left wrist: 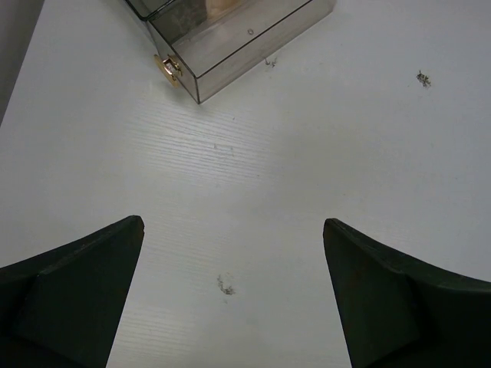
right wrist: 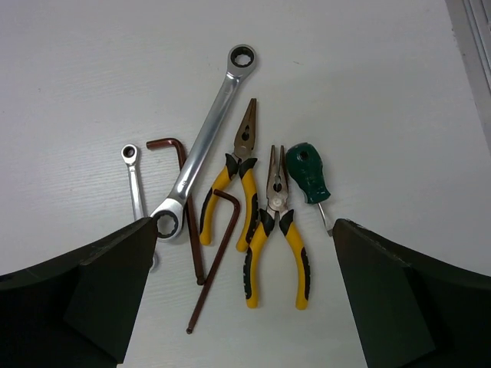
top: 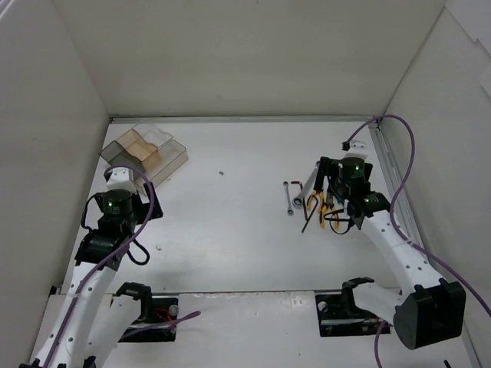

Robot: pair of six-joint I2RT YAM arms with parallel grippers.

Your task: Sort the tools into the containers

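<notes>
Yellow-handled pliers (right wrist: 278,222), wrenches (right wrist: 203,146), hex keys (right wrist: 215,253) and green screwdriver (right wrist: 308,175) lying unsorted on the worktop (right wrist: 92,77) under the wide-open, empty right claw (right wrist: 244,226); containers (top: 173,153) far left by the open, empty left claw (left wrist: 234,222)

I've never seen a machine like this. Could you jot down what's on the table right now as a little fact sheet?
Tools: large wrench, small wrench, two yellow-handled pliers, green-handled screwdriver, two brown bent rods
Tool location: grouped on the table, right side
Containers: clear boxes, some brown-tinted, far left
Right hand: open, empty, hovering over the tools
Left hand: open, empty, near the containers
Sorted: no tools seen in the containers
</notes>
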